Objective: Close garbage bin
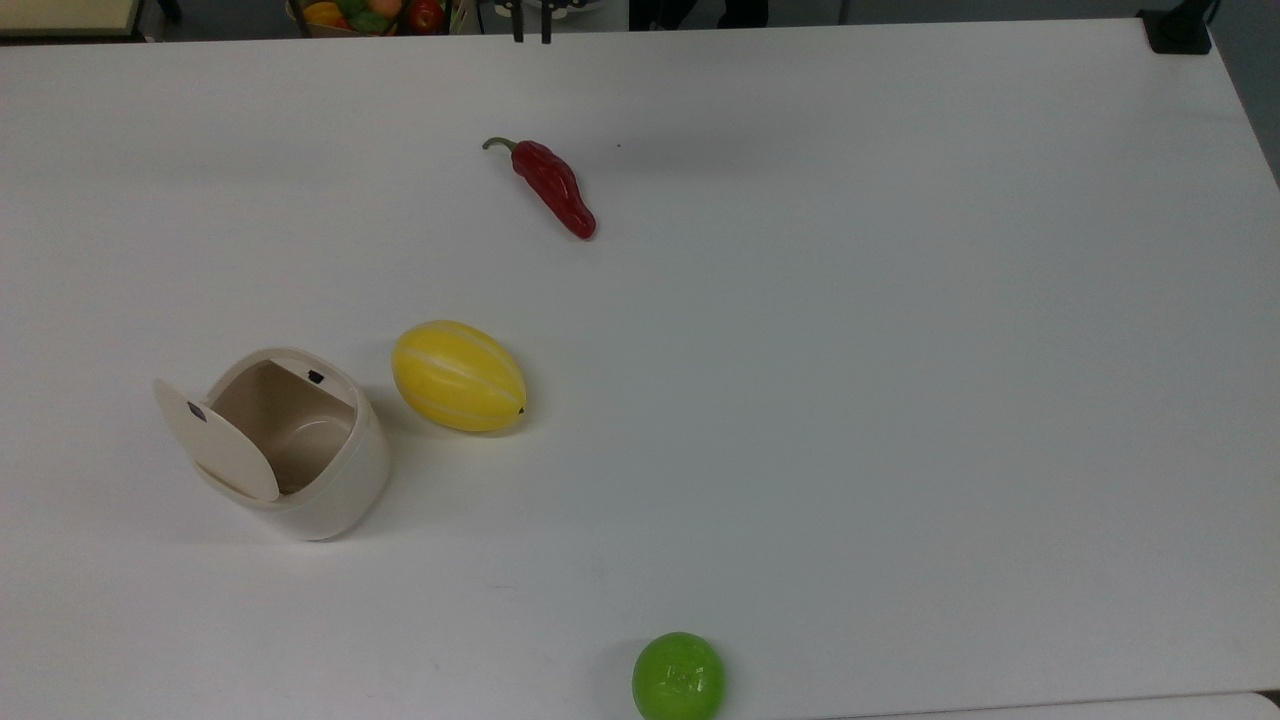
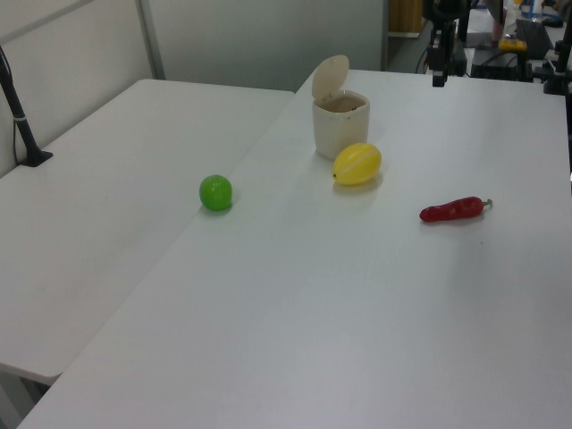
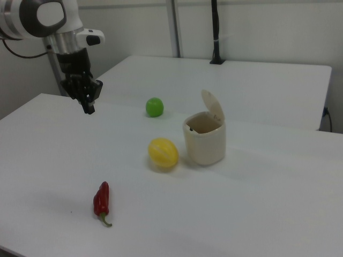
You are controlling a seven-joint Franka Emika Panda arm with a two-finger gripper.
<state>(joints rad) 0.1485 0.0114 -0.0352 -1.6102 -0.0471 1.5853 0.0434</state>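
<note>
Chili: a red chili lies nearest in the right view, flat on the white table, its green stem pointing toward the front edge.
Melon: a yellow melon rests farther in, well apart from the chili and just beside the bin on the right view's left.
Bin: the cream garbage bin stands upright near the middle of the table, not touching the melon.
Lid: the lid is swung up on its hinge (the inside of the bin shows plainly in the top view) and stands nearly upright at the bin's far rim in the right view.
Ball: a green ball sits behind the melon, close to the table's far edge in the right view, well apart from the bin.
Gripper: the gripper hangs in the air over the table's edge at the right view's left, pointing down and far from the bin; in the top view its two dark fingertips show only a small gap between them, so the fingers are mostly closed and hold nothing.
Second table: another white table adjoins beyond the ball.
</note>
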